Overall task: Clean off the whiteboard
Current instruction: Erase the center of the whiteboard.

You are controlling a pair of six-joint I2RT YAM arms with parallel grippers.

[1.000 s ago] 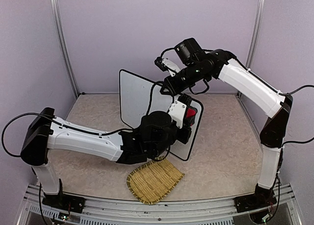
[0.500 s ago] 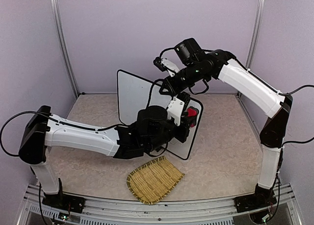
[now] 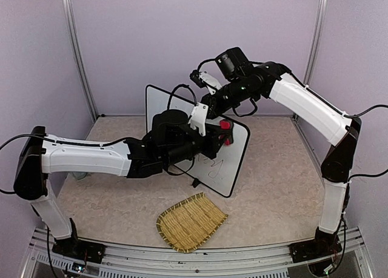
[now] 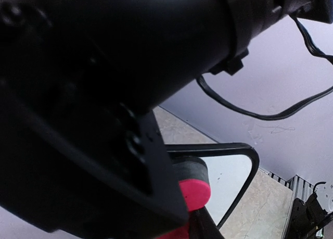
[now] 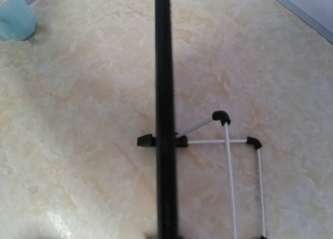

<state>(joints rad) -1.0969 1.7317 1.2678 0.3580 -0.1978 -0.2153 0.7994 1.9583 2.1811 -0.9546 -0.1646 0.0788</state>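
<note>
The whiteboard (image 3: 167, 117) stands upright mid-table, white with a thin black rim, and dark handwriting (image 3: 212, 164) shows on its lower right. My left gripper (image 3: 219, 135) is shut on a red and black eraser (image 3: 225, 126), pressed to the board's upper right. The left wrist view shows the eraser (image 4: 195, 189) against the board (image 4: 229, 171) near its rounded corner. My right gripper (image 3: 211, 102) is shut on the whiteboard's top rim, partly hidden behind the left arm. The right wrist view looks straight down along that rim (image 5: 164, 93).
A woven straw mat (image 3: 191, 222) lies in front of the board near the table's front edge. A light blue cup (image 5: 13, 15) stands on the table well to the left of the board. The board's black foot (image 5: 146, 140) and wire stand (image 5: 229, 140) rest on the marbled table.
My left arm has carried the eraser slightly up and left at the board's upper right. Handwriting on the lower part has come into view. The right arm holds still.
</note>
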